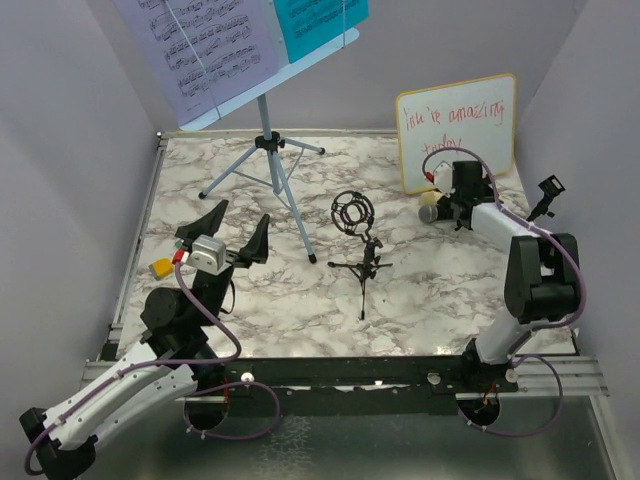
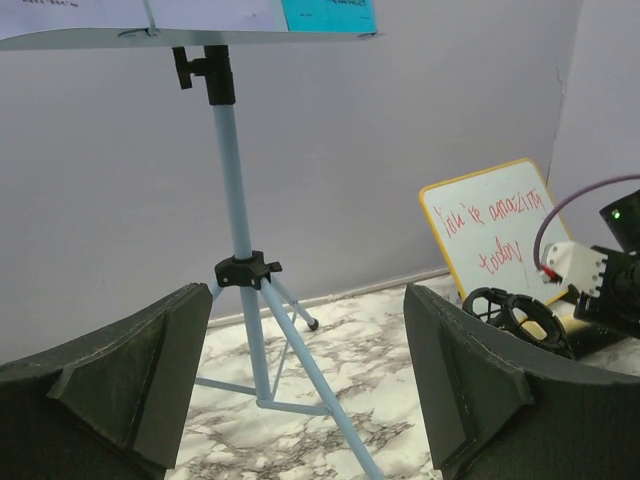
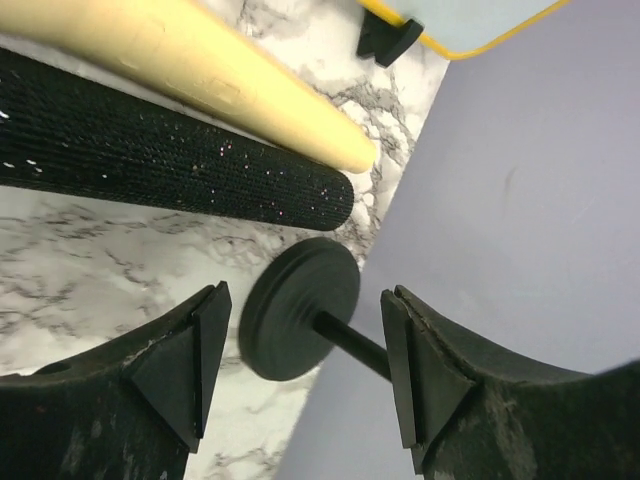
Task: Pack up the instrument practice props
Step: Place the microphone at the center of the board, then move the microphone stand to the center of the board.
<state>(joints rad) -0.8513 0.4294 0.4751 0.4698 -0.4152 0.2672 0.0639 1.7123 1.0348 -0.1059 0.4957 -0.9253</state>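
Round-base pole: the black round-base pole [image 3: 300, 320] is a flat matte disc on a thin rod, at the back right of the table close to the purple wall. Whether it stands or lies I cannot tell.
Right gripper: the right gripper [image 3: 300, 295] has its fingers spread to either side of the disc, with a gap showing on the left, and it grips nothing.
Handheld mic: the cream handheld microphone [image 3: 200, 70] has a smooth tapered barrel and lies on the marble below the whiteboard.
Beside it: a black glitter-flecked cylinder [image 3: 150, 165] lies alongside the cream barrel.
Studio mic: the black studio microphone [image 1: 350, 213] is mid-table, a wire ring cradle on a small tripod.
Rack: the light-blue music rack [image 2: 235, 180] has a thin metal pole, a black clamp and splayed tripod legs, and stands back left.
On the rack: the printed music sheet [image 1: 200, 45] and the cyan sheet [image 1: 320, 20] sit side by side.
Left gripper: the left gripper [image 1: 240, 228] is spread wide and empty, near left, facing the rack's legs.
Whiteboard: the wood-framed whiteboard [image 1: 458, 130] has red handwriting and stands propped up back right.
Block: an orange block [image 1: 160, 268] lies by the left arm.
Table: the table [image 1: 300, 320] has a white and grey marble pattern.
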